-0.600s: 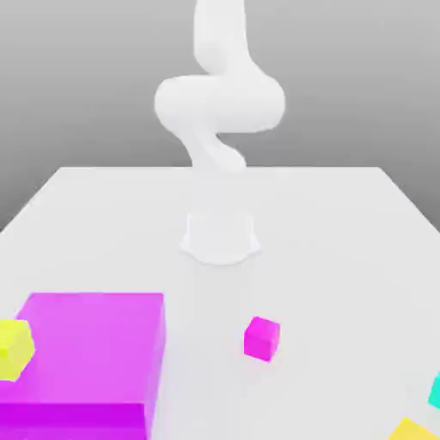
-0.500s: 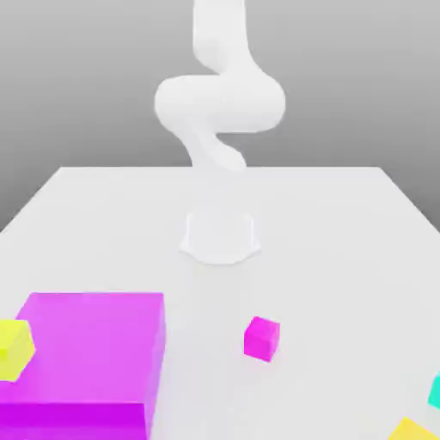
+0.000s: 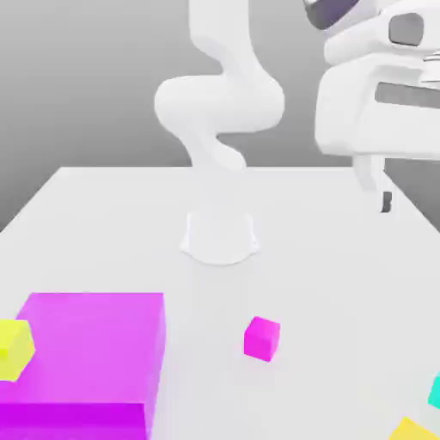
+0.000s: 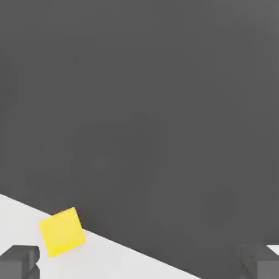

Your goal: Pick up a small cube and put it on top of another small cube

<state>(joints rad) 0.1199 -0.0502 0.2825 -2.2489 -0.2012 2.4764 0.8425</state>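
The small teal cube (image 3: 435, 391) sits at the exterior view's right edge, cut off by the frame, near the table's front. A small magenta cube (image 3: 261, 337) rests on the table to its left. The white hand (image 3: 378, 94) hangs high at the exterior view's upper right, far above both cubes, with one dark finger (image 3: 384, 199) pointing down. In the hand view my gripper (image 4: 140, 266) is open: its two fingertips (image 4: 19, 261) stand wide apart with nothing between them.
A big magenta block (image 3: 90, 361) fills the front left, with a yellow piece (image 3: 13, 348) on top of it. Another yellow block (image 3: 412, 430) lies at the front right and also appears as a yellow block (image 4: 61, 231) near the table edge (image 4: 136, 256). The arm's base (image 3: 220, 236) stands mid-table.
The hand has swung into the exterior view's upper right, where before only the arm's base and bent links showed. The cubes and blocks have not moved.
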